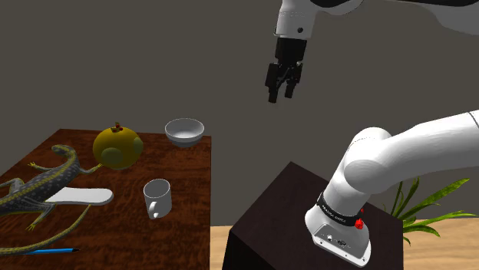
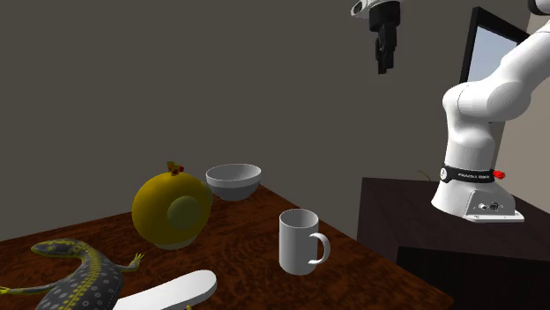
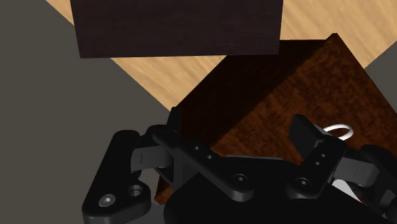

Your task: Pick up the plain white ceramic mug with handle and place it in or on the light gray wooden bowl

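The white mug (image 1: 156,198) (image 2: 300,241) stands upright near the dark wooden table's edge (image 1: 201,230), its handle turned toward the front. Farther back on the same table sits the pale grey bowl (image 1: 184,132) (image 2: 234,180), upright and with nothing in it. My black gripper (image 1: 280,92) (image 2: 384,62) hangs high in the air, off the table's side and well above both, pointing down with its fingers apart and nothing between them. In the wrist view the gripper (image 3: 240,124) looks down on the table's corner, and a white rim (image 3: 337,132) peeks past one finger.
A yellow round fruit-like object (image 1: 117,148) sits beside the bowl. A spotted lizard figure (image 1: 38,184), a flat white piece (image 1: 80,195) and a blue pen (image 1: 46,251) lie toward the shoulder view's left. The dark stand (image 1: 292,222) is beside the table, with a plant (image 1: 426,207) behind it.
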Controlling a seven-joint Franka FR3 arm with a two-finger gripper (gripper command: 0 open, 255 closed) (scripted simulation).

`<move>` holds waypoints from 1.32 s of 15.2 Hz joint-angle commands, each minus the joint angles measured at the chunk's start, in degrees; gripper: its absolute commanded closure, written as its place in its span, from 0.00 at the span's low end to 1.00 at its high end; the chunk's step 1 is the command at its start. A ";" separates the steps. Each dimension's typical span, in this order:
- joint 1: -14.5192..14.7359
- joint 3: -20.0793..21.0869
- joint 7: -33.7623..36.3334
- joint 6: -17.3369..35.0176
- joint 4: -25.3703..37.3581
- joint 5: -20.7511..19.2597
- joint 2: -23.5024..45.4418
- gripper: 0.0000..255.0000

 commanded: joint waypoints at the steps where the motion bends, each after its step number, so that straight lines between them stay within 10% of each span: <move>1: 0.00 0.00 0.00 0.00 0.00 0.00 0.00 0.00; 20: 3.87 15.46 9.19 34.27 -0.51 3.06 30.72 0.00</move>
